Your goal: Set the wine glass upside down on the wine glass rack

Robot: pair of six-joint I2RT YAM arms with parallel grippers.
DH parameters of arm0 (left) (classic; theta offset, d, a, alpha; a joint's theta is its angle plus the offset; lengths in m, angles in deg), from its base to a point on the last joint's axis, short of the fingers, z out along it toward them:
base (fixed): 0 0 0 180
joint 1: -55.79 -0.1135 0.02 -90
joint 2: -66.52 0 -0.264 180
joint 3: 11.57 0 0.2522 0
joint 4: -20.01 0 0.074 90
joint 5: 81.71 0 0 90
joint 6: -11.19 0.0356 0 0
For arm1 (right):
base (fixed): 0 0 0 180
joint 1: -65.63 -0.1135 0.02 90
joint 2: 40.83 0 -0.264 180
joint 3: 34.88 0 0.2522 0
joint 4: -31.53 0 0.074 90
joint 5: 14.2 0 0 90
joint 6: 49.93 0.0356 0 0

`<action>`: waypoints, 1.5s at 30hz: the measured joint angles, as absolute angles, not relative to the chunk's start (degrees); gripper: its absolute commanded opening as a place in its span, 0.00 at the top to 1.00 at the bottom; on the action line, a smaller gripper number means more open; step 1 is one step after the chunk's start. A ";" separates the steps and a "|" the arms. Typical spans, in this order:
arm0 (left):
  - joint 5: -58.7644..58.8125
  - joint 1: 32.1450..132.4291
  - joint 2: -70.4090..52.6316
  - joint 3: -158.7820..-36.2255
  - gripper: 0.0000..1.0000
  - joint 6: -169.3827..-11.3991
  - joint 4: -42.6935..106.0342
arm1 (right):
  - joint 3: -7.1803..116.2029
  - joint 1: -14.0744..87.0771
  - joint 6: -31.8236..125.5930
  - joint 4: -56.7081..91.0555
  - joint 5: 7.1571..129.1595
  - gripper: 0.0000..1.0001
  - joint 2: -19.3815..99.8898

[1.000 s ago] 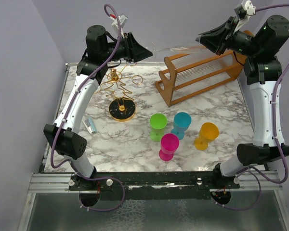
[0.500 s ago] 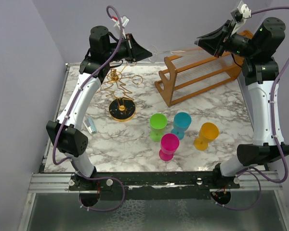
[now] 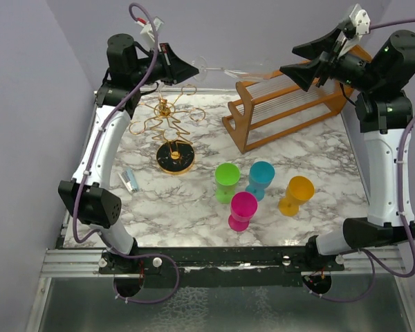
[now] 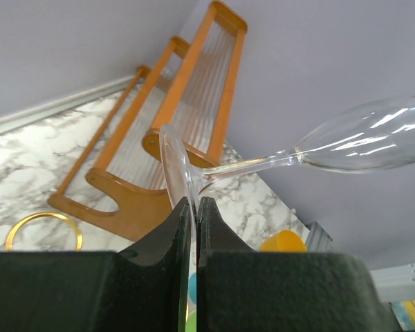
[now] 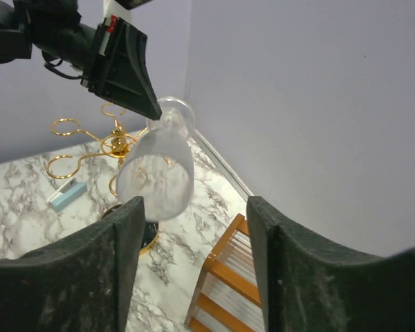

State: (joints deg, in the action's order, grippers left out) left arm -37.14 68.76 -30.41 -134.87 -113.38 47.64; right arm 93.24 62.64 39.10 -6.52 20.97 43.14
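Marble table (image 3: 194,204), wine glass (image 4: 360,138) midair, foot pinched in left claw (image 4: 194,205), right claw (image 3: 292,59) spread.

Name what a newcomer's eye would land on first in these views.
A clear wine glass lies sideways in mid-air above the far edge of the table. Its foot is pinched in the left gripper, and the right gripper is open at the bowl end. The gold wire rack stands far left, and a green cup, blue cup, pink cup and orange cup cluster mid-table.
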 measured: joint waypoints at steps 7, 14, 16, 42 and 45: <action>-36.47 61.66 -27.30 -135.68 1.00 -109.31 49.70 | 94.86 62.64 35.47 -9.76 25.54 0.24 40.65; -24.95 60.04 -25.23 -144.66 1.00 -93.84 59.84 | 93.22 62.64 32.65 -11.09 28.36 0.24 38.39; -20.12 60.17 -23.65 -146.59 1.00 -88.96 62.26 | 91.69 62.64 31.73 -11.40 29.30 0.24 37.74; 30.68 51.01 -13.40 -149.19 1.00 -57.40 68.73 | 50.56 62.69 18.51 -11.62 19.53 0.18 32.30; 34.02 50.90 -13.42 -148.64 1.00 -54.69 67.38 | 49.18 62.69 19.36 -10.17 19.53 0.18 31.47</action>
State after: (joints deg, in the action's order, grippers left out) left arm 34.02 50.90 -13.42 -148.64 -54.69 67.38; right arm 49.18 62.69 19.36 -10.17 19.53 31.47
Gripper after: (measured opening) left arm 0.046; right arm 0.814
